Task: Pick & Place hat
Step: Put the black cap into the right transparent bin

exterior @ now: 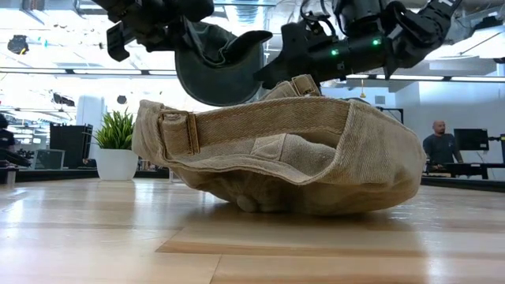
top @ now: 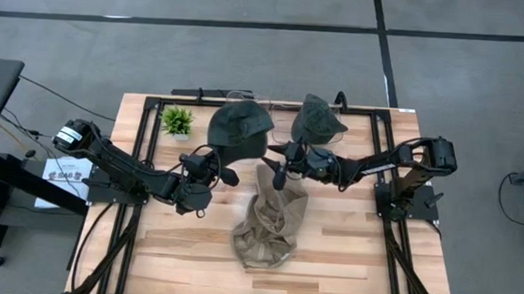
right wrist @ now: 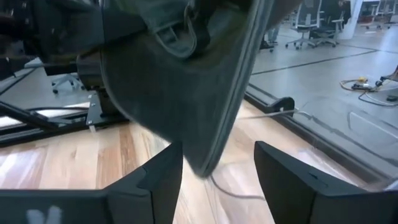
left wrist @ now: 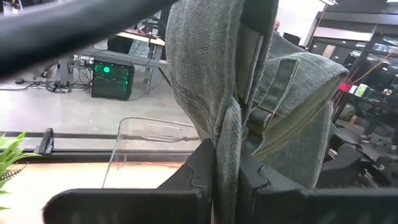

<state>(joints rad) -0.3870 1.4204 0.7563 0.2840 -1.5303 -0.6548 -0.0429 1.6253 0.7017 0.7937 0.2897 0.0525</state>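
Note:
A dark green cap (top: 240, 132) hangs in the air over the table's middle, also in the low view (exterior: 221, 59). My left gripper (top: 217, 170) (left wrist: 227, 180) is shut on it. My right gripper (top: 277, 171) (right wrist: 217, 168) is open, and the cap's brim edge (right wrist: 205, 158) dips between its fingers without a visible touch. A tan cap (top: 271, 220) (exterior: 284, 154) lies upside down on its crown on the table, below both grippers. A second green cap (top: 318, 119) sits near the far edge. My left gripper pinches a bunched fold of the dark green cap's cloth (left wrist: 229, 146) between its two fingers, which come level from the table's left. The cap is lifted clear of the table and stands up beyond the fingers, its strap side (left wrist: 292, 106) toward the right arm.
A small potted plant (top: 177, 121) (exterior: 116, 146) stands at the far left of the table. A clear plastic container (left wrist: 149, 149) sits by the far edge. Black frame rails (top: 143, 149) run along both sides. Bare wood lies toward the near edge (top: 346, 271).

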